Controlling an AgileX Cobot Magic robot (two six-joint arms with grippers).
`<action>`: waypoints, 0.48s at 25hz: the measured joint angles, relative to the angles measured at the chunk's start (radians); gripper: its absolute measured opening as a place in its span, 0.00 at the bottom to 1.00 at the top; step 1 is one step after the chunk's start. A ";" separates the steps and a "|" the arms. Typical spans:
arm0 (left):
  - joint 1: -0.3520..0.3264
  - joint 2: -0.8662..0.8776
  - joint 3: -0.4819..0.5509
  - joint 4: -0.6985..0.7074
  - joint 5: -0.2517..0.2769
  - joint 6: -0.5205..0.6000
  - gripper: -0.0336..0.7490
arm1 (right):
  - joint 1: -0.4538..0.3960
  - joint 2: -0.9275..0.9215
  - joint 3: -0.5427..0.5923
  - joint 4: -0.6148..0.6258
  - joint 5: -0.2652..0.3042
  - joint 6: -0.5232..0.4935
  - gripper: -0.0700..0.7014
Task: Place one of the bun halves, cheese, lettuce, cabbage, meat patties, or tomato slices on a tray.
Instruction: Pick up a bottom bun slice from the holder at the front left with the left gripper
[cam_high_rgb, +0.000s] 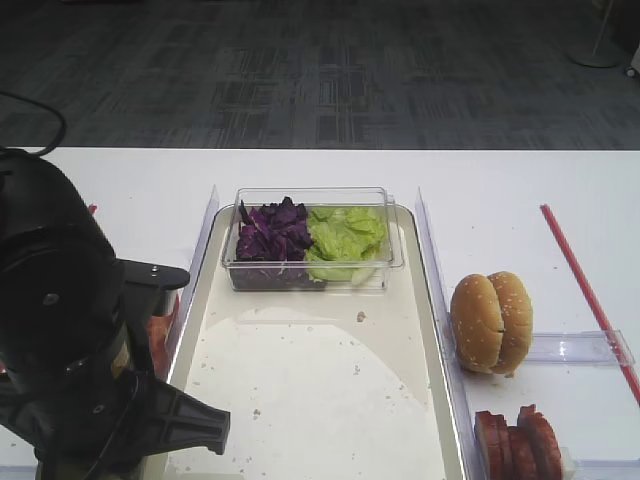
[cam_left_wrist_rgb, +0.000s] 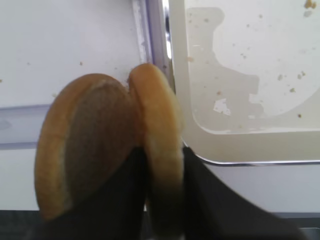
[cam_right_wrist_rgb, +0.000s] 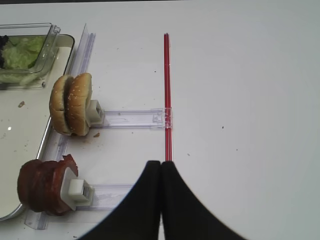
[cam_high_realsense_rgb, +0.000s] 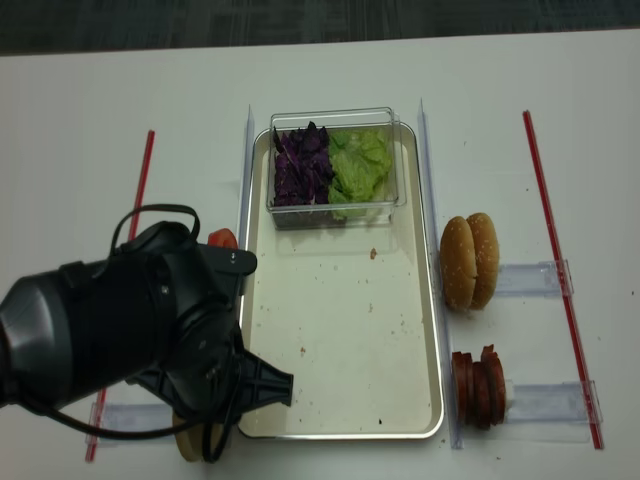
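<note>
Two plain bun halves stand on edge just left of the tray (cam_left_wrist_rgb: 240, 60). My left gripper (cam_left_wrist_rgb: 165, 152) is shut on the right, thinner bun half (cam_left_wrist_rgb: 155, 110), one black finger on each face. The browner half (cam_left_wrist_rgb: 82, 145) leans against its left side. In the high views the left arm (cam_high_rgb: 70, 350) hides that grip. Cabbage (cam_high_rgb: 272, 235) and lettuce (cam_high_rgb: 345, 238) fill a clear box at the tray's far end. Meat patties (cam_right_wrist_rgb: 45, 187) stand on edge right of the tray. A bit of the tomato slices (cam_high_realsense_rgb: 222, 238) shows beside the left arm. Cheese is out of view. My right gripper (cam_right_wrist_rgb: 161, 164) is part open and empty over the table.
Sesame-seeded buns (cam_high_rgb: 490, 322) stand in a clear holder right of the tray. Red strips (cam_high_realsense_rgb: 135, 190) (cam_high_realsense_rgb: 555, 250) run along both sides of the table. Clear plastic rails (cam_high_realsense_rgb: 428, 200) border the tray. Crumbs speckle the tray bottom (cam_high_realsense_rgb: 340, 340).
</note>
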 joint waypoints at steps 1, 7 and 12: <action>0.000 0.000 0.000 0.000 0.002 0.000 0.20 | 0.000 0.000 0.000 0.000 0.000 0.000 0.56; 0.000 0.000 0.000 0.004 0.006 -0.002 0.15 | 0.000 0.000 0.000 0.000 0.000 0.000 0.56; 0.000 0.000 0.001 0.004 0.006 -0.004 0.15 | 0.000 0.000 0.000 0.000 0.000 0.000 0.56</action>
